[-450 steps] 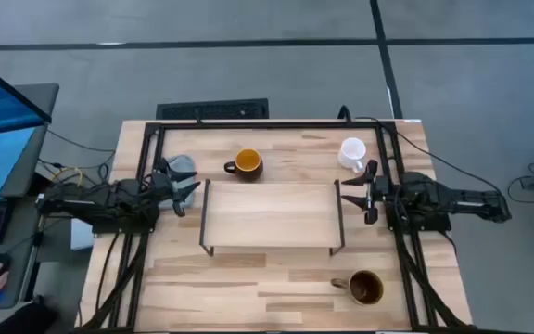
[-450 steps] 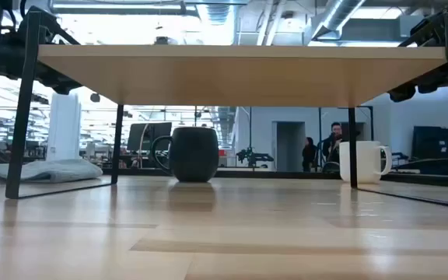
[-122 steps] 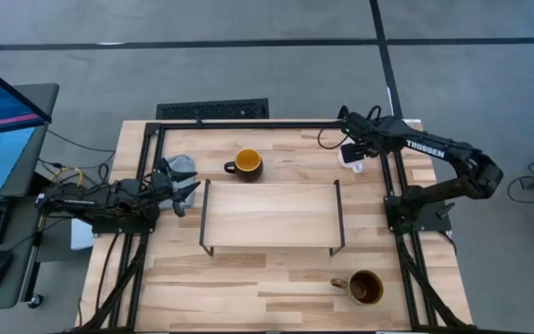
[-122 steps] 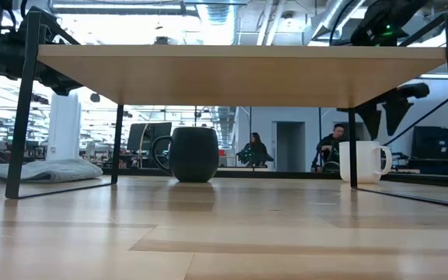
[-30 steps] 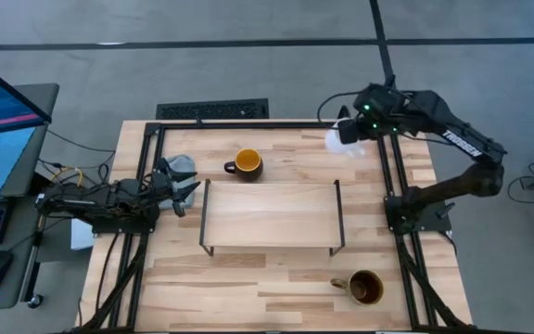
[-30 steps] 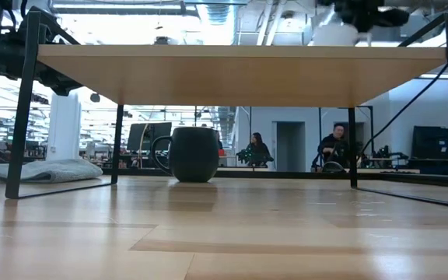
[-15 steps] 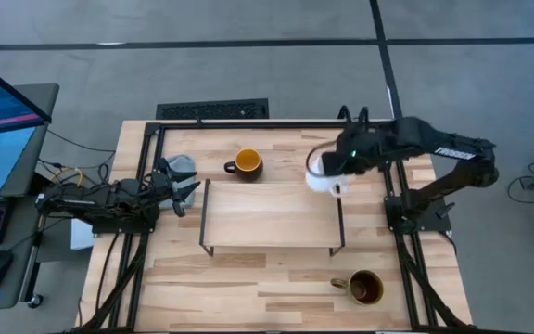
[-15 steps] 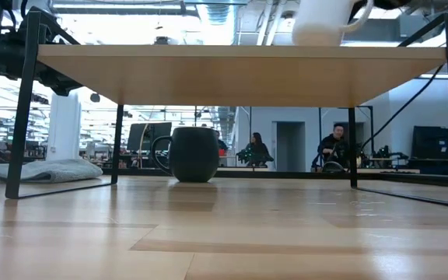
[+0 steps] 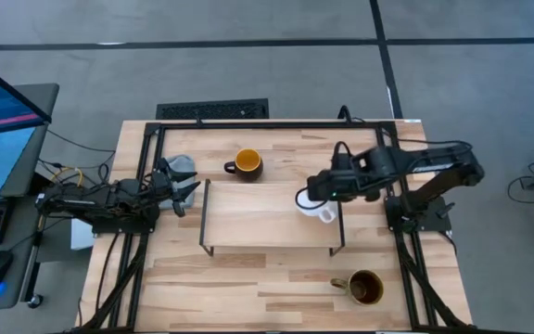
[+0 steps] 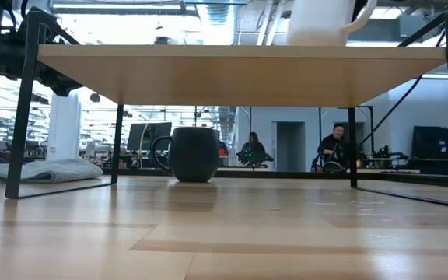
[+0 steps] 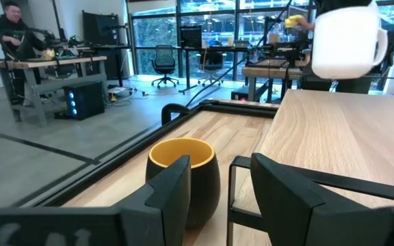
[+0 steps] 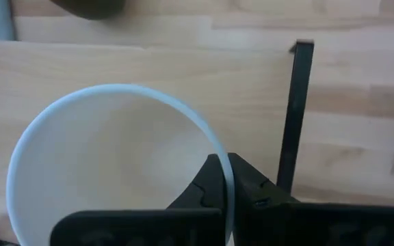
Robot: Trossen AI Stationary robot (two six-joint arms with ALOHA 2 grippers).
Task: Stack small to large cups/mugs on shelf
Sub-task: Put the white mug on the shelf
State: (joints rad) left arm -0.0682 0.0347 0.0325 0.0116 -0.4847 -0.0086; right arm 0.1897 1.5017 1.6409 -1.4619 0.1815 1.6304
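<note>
The small white mug (image 9: 311, 203) hangs upright over the right end of the shelf (image 9: 267, 218), with my right gripper (image 9: 326, 193) shut on it. In the left wrist view the white mug (image 11: 344, 39) shows a little above the shelf top (image 11: 347, 137). The dark mug with the yellow inside (image 9: 247, 164) stands on its base on the table behind the shelf. The olive-brown mug (image 9: 365, 288) stands near the table's front right. My left gripper (image 9: 185, 192) waits open off the shelf's left end, holding nothing. My right gripper pinches the white mug's rim (image 12: 228, 160), with one finger (image 12: 207, 179) inside the mug and the other finger (image 12: 250, 186) outside. The fingers come from above, pointing down. The mug hangs upright below them, with its handle (image 10: 364, 12) toward the table's right.
A grey cloth (image 9: 180, 166) lies by the left arm at the table's far left. The shelf's black wire leg (image 12: 295, 109) stands just right of the held mug. Black frame rails (image 9: 276, 123) run along the table's far and side edges. People sit in the room beyond.
My right gripper has carried the white mug from the table's far right corner toward the near edge and the left, and up, so that it now hangs over the shelf's right end. It has shut on the mug and kept it upright.
</note>
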